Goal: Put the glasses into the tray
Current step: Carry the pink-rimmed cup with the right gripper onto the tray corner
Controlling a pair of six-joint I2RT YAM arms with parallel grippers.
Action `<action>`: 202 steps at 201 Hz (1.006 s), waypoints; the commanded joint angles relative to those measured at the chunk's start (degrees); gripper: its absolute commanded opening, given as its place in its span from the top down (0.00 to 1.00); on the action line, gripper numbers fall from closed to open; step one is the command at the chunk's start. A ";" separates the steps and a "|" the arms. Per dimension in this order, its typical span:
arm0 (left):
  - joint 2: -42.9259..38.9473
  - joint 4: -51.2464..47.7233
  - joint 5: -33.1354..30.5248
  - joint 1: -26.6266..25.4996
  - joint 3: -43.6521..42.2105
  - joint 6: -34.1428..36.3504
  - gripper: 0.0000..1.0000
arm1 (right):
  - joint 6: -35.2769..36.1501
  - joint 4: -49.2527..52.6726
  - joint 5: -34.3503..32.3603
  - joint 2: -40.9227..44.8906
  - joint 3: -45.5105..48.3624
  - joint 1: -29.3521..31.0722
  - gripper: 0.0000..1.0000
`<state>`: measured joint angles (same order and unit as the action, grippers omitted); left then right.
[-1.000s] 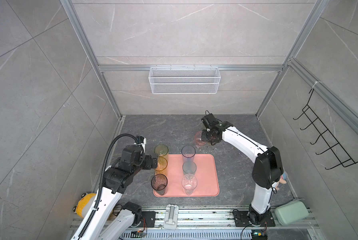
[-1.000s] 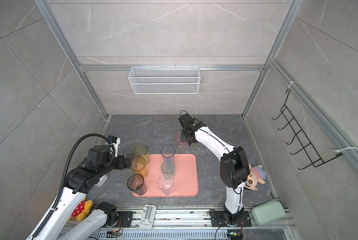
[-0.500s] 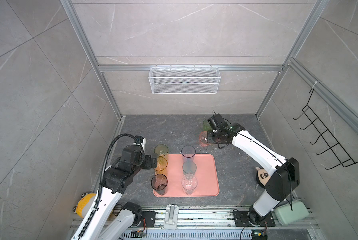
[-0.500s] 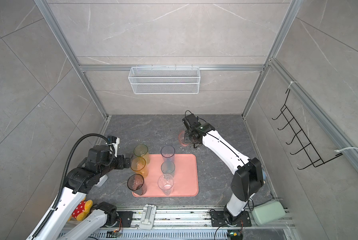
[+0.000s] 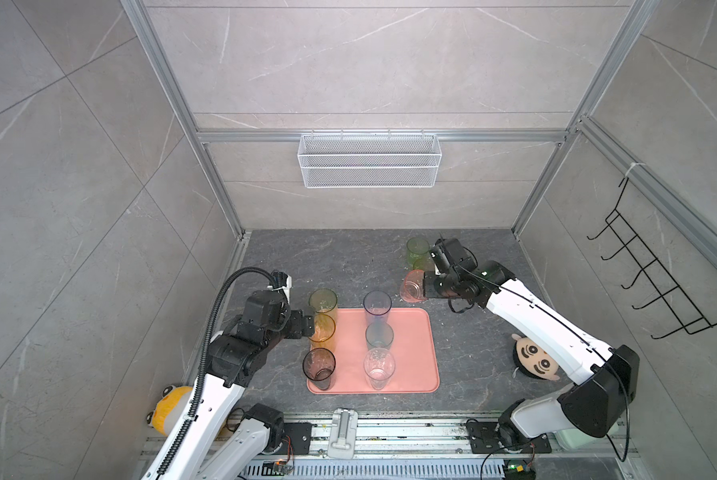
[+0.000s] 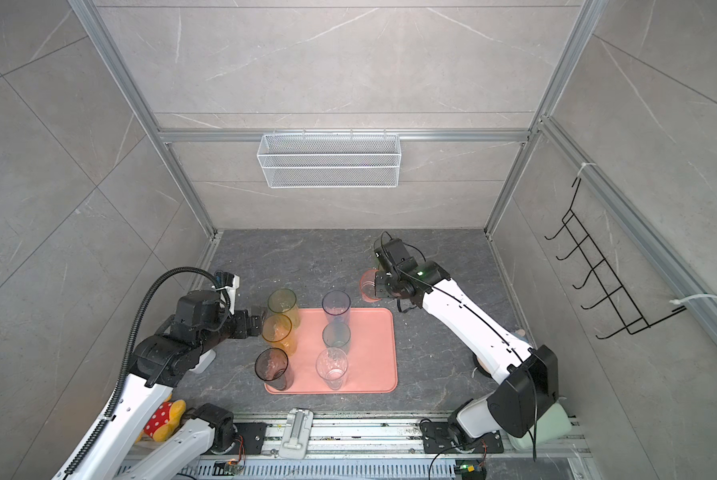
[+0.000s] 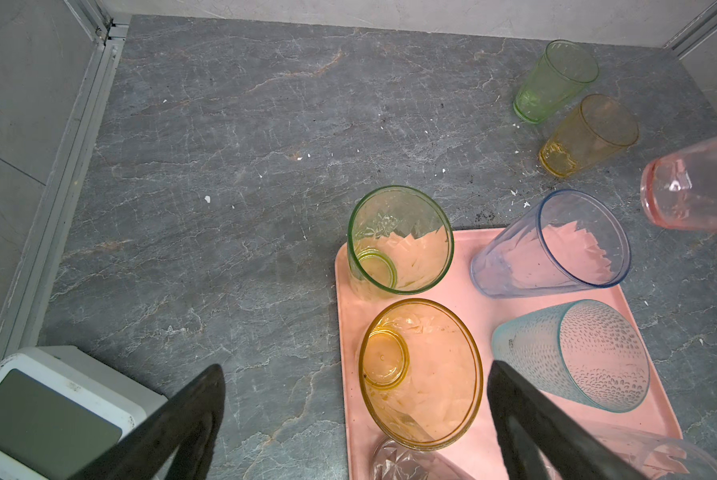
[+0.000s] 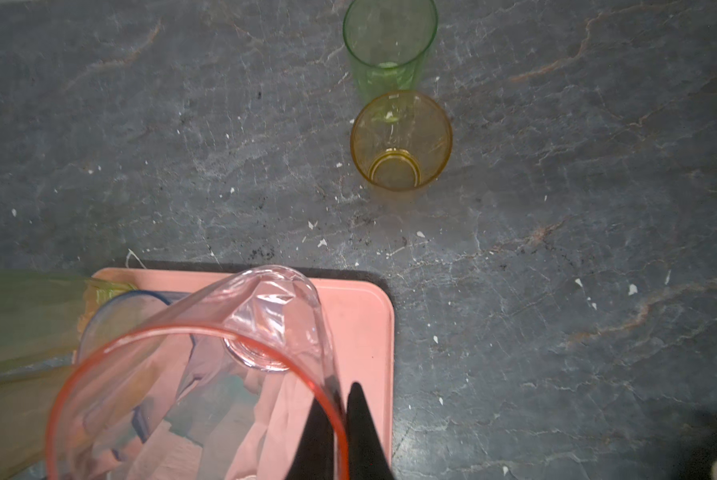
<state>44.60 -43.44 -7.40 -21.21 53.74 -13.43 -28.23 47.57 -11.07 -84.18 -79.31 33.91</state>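
Observation:
The salmon tray holds several glasses in two rows: yellow-green, amber, smoky grey, blue-grey, teal and clear. My right gripper is shut on the rim of a pink glass, which hangs tilted over the tray's far right corner. A green glass and a short amber glass stand on the stone floor behind. My left gripper is open beside the tray's left edge, by the amber glass, holding nothing.
A white wire basket hangs on the back wall and a black hook rack on the right wall. A doll's head lies under the right arm. A yellow plush and a white device sit at the front left.
My right arm has carried the pink glass up off the floor and toward the tray, and its elbow has swung right. The left arm has stayed still.

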 commanded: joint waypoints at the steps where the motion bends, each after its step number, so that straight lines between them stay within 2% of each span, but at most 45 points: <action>1: -0.13 0.37 -0.85 0.33 0.66 0.71 0.02 | 0.91 1.65 -2.08 2.47 2.71 1.16 1.00; 31: -0.13 0.42 -0.78 0.34 0.60 0.69 0.02 | 0.37 1.32 -2.73 2.81 6.26 2.09 1.00; 78: -0.13 0.34 -0.80 0.30 0.62 0.63 0.02 | -2.37 1.21 -1.74 -1.41 8.59 2.75 1.00; 202: -0.04 0.16 -0.53 0.30 0.71 0.67 0.02 | -3.68 1.28 -2.55 -9.00 7.61 2.76 1.00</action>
<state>44.60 -43.51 -7.40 -21.21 53.74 -13.45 -30.46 48.62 -12.47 -91.74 -71.18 36.34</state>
